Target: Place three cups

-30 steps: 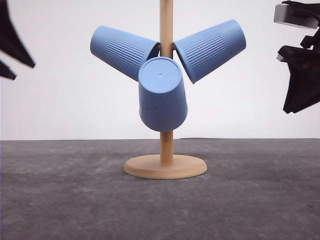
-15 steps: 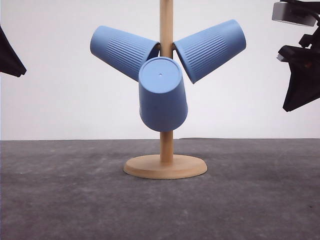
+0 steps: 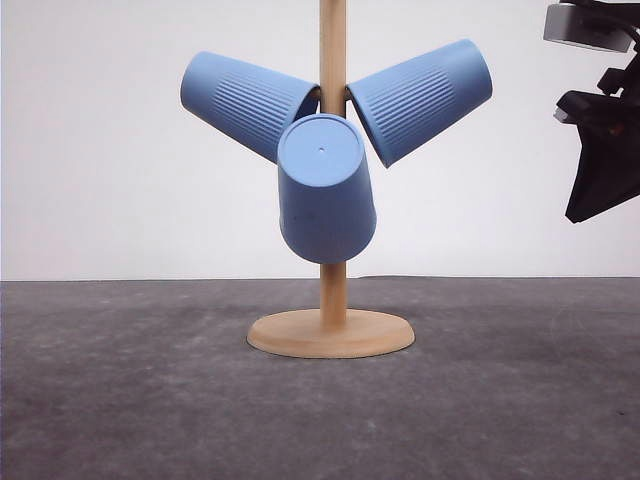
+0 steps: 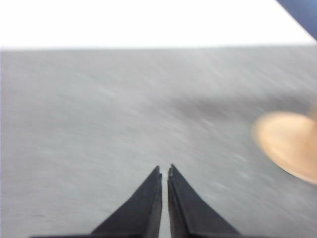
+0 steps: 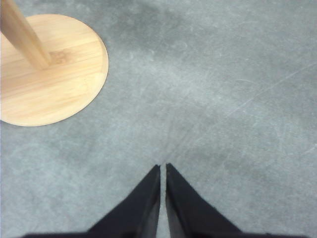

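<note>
All three light-blue ribbed cups (image 3: 325, 140) are hanging on the wooden cup stand (image 3: 331, 333), one each side of the post and one facing front, so placing looks basically done and what's left is backing off cleanly. The left end effector (image 4: 164, 171) has its tips pinched nearly together with nothing between them, over bare grey surface (image 4: 89, 109), and the stand's round base sits well off to one side of it. The right end effector (image 5: 163, 167) is pinched just as narrow and empty, with the base near but apart from its tips. A good retreat here probably means arms pulling outward, away from the stand, so nothing clips a cup off its peg.
</note>
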Controlling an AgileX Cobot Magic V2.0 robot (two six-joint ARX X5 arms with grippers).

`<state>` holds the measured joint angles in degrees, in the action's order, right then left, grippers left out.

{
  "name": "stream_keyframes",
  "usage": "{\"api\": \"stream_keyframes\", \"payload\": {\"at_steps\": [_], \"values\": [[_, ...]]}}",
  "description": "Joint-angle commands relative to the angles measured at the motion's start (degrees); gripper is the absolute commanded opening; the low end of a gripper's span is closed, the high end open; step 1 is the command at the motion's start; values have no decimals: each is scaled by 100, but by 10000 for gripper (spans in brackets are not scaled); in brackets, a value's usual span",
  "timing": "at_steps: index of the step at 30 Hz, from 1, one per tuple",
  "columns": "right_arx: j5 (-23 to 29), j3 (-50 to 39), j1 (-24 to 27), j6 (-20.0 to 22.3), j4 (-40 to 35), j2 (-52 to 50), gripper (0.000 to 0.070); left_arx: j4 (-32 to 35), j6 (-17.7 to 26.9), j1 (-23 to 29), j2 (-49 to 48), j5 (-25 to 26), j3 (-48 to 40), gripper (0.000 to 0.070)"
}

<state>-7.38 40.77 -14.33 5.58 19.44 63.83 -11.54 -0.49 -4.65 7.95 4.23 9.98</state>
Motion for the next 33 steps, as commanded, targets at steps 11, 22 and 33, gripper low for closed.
{"api": "stream_keyframes", "payload": {"at_steps": [11, 22, 33], "values": [[-9, 92, -15, 26, -39, 44, 13, 232, 86, 282, -781, 8, -925, 0], [-9, 92, -15, 26, -39, 44, 13, 222, 91, 278, -768, 4, -925, 0], [450, -450, 84, 140, -149, -678, 13, 224, 91, 278, -768, 4, -925, 0]]}}
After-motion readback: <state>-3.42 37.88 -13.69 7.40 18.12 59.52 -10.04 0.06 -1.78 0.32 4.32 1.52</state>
